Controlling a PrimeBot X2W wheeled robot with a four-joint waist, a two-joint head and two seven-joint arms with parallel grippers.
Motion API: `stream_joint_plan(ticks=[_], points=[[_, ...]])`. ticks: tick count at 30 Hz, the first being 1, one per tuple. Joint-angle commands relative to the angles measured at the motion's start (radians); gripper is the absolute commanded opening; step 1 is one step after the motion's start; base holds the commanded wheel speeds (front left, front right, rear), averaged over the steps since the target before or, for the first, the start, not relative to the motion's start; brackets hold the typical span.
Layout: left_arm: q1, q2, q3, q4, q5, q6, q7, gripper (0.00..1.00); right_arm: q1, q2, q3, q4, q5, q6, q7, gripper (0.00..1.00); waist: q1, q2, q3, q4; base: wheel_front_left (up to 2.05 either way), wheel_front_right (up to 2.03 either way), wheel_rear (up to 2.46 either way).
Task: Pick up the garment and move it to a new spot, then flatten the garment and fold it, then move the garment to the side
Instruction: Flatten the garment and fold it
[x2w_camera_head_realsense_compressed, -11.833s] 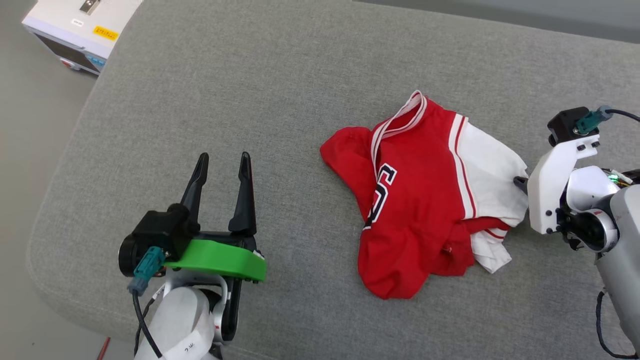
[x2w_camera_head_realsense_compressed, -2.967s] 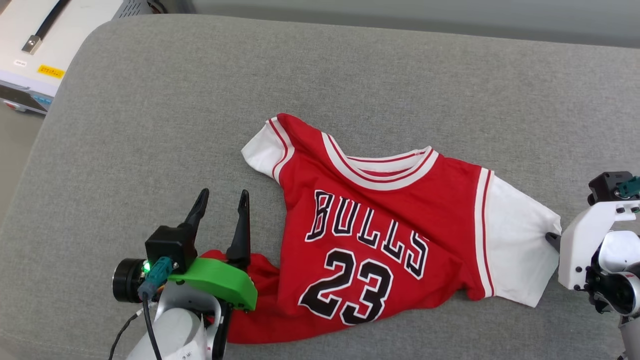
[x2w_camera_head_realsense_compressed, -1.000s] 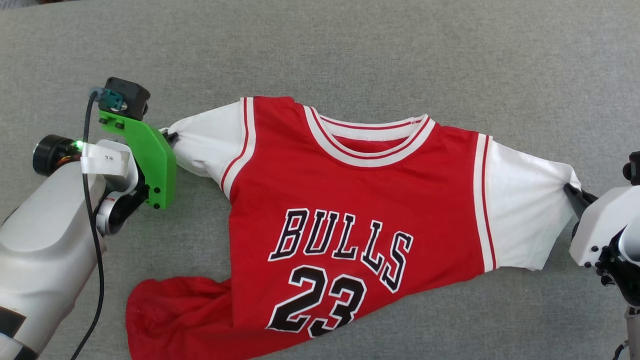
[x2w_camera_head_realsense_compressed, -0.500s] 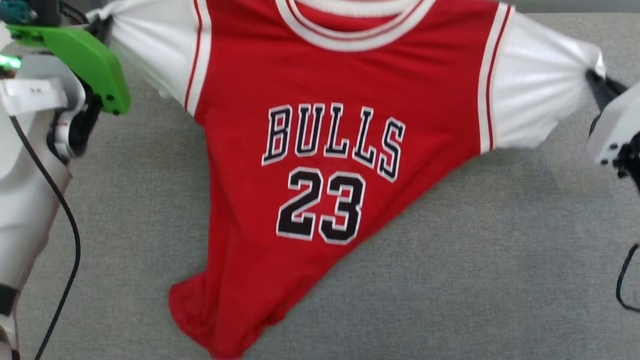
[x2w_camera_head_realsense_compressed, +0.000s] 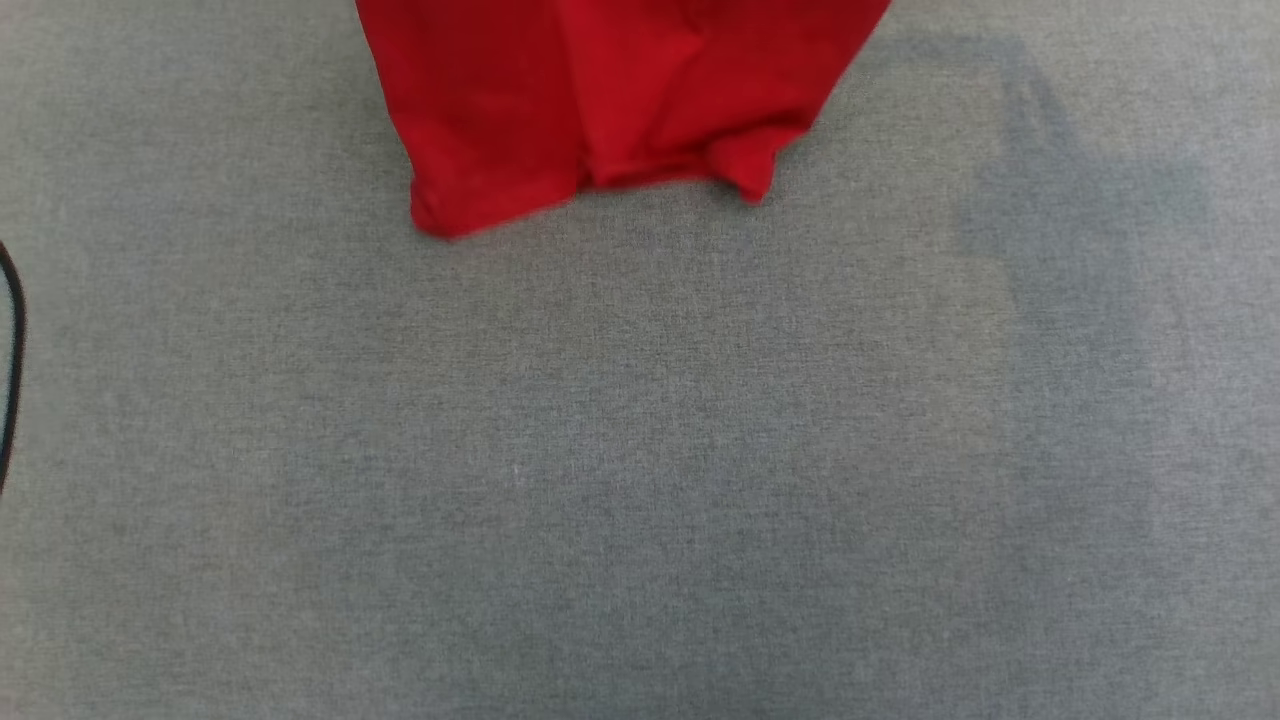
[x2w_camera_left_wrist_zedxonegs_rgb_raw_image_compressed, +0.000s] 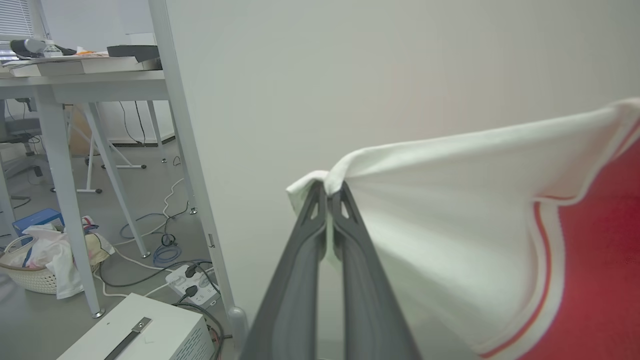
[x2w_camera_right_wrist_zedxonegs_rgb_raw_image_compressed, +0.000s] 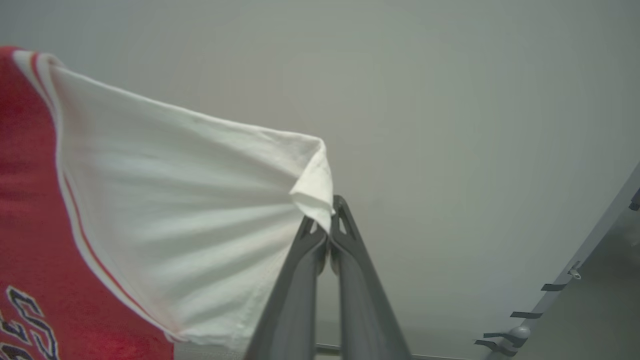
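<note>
The garment (x2w_camera_head_realsense_compressed: 610, 100) hangs in the air, and its red lower hem dangles at the top of the head view above the grey cushion (x2w_camera_head_realsense_compressed: 640, 450). In the left wrist view my left gripper (x2w_camera_left_wrist_zedxonegs_rgb_raw_image_compressed: 330, 192) is shut on the tip of one white sleeve (x2w_camera_left_wrist_zedxonegs_rgb_raw_image_compressed: 450, 220), which stretches taut toward the red body. My right gripper (x2w_camera_right_wrist_zedxonegs_rgb_raw_image_compressed: 327, 222) is shut on the tip of the other white sleeve (x2w_camera_right_wrist_zedxonegs_rgb_raw_image_compressed: 190, 220) in the right wrist view, with part of the black lettering at the lower left.
A shadow falls on the cushion at the right of the head view. A black cable (x2w_camera_head_realsense_compressed: 10, 360) runs along the left edge. The left wrist view shows a pale wall, a desk (x2w_camera_left_wrist_zedxonegs_rgb_raw_image_compressed: 75, 75), a white box (x2w_camera_left_wrist_zedxonegs_rgb_raw_image_compressed: 145, 330) and floor cables.
Both grippers have lifted the garment by its sleeves up out of the head view; just its hem still shows there. The head view has shifted too.
</note>
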Motion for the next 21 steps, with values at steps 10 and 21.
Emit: stream_joint_plan(ticks=[10,21], points=[[-0.17,0.018,0.038,0.036,0.004,-0.015,-0.057,0.0,-0.276,-0.01,0.042,0.132,-0.042,-0.002,-0.12,0.0,-0.0001,0.0,0.142,-0.012,0.0,0.0,0.0],[-0.078,-0.042,0.025,0.091,-0.037,-0.065,-0.07,0.0,-0.22,-0.006,0.181,0.255,0.053,-0.002,-0.189,0.0,-0.0001,0.0,0.19,-0.003,0.0,0.0,0.0]])
